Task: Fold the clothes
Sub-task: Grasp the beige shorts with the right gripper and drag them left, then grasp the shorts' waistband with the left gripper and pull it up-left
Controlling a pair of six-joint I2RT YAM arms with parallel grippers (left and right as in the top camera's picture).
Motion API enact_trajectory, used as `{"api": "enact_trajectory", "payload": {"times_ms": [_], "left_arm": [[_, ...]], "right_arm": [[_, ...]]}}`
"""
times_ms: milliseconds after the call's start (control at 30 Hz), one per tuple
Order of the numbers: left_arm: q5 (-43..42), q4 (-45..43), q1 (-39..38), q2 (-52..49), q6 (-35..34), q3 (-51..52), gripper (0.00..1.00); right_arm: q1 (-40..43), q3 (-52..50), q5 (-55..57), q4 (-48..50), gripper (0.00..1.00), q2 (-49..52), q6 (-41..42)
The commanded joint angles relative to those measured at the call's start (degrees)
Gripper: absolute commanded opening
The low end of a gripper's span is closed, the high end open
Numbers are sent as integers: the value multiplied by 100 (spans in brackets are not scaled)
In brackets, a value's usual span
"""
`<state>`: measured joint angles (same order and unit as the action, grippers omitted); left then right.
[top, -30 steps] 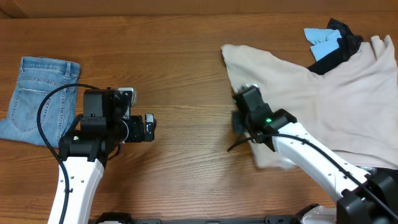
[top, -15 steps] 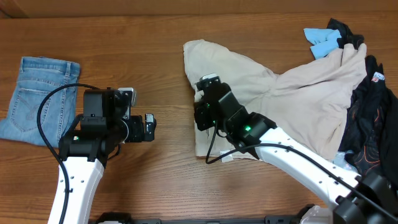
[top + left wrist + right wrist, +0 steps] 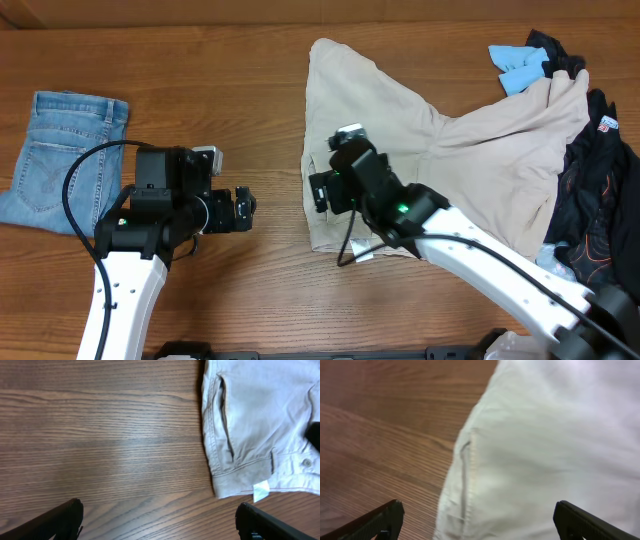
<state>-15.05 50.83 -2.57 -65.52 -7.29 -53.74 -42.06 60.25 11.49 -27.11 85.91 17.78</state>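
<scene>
1. The khaki shorts (image 3: 470, 160) (image 3: 260, 415) (image 3: 545, 450) are beige cotton, rumpled, with a pocket slit, stitched seams, a belt loop, a button and a small white label at the waistband corner
2. They lie on the wooden table (image 3: 250, 80), from its centre out toward 3 o'clock
3. Their long axis runs roughly from 8 to 2 o'clock; the labelled waistband corner points toward 7 o'clock, and the far end rests against a heap of black and blue garments (image 3: 590, 200)
4. The right gripper (image 3: 318, 190) (image 3: 480, 530) is over the shorts' 9 o'clock edge, fingers spread wide, holding nothing
5. The left gripper (image 3: 243, 205) (image 3: 160, 527) is further toward 9 o'clock, apart from the cloth, likewise spread and empty over bare wood
6. Folded denim shorts (image 3: 65, 160) lie well apart at the 9 o'clock edge
</scene>
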Motion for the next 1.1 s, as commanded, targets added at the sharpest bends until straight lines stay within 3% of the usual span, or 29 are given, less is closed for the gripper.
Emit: {"api": "enact_trajectory", "payload": {"times_ms": [0,233,467,833,933,1067], "left_arm": [[-199,-9,-133,-164,-306,-138,100],[-199,-168,-949,-883,-308,-138,100],[-474,-485,-1749,-1930,-579,-138,100],[-894,-1150,-2212,-3510,-866,-138,100],[-901,-1296,-2214,-3738,-868,-138,89],[-903,-1408,-2227,-3917,-863,-138,59]], "right_arm": [[125,177,612,-337,100,-732,17],[1051,177,588,-1419,100,-1478,750],[1998,175,341,-2140,100,-1646,776],[2221,175,319,-2297,100,-1646,774],[2221,175,319,-2297,100,-1644,776],[2221,175,321,-2295,100,-1641,776]]}}
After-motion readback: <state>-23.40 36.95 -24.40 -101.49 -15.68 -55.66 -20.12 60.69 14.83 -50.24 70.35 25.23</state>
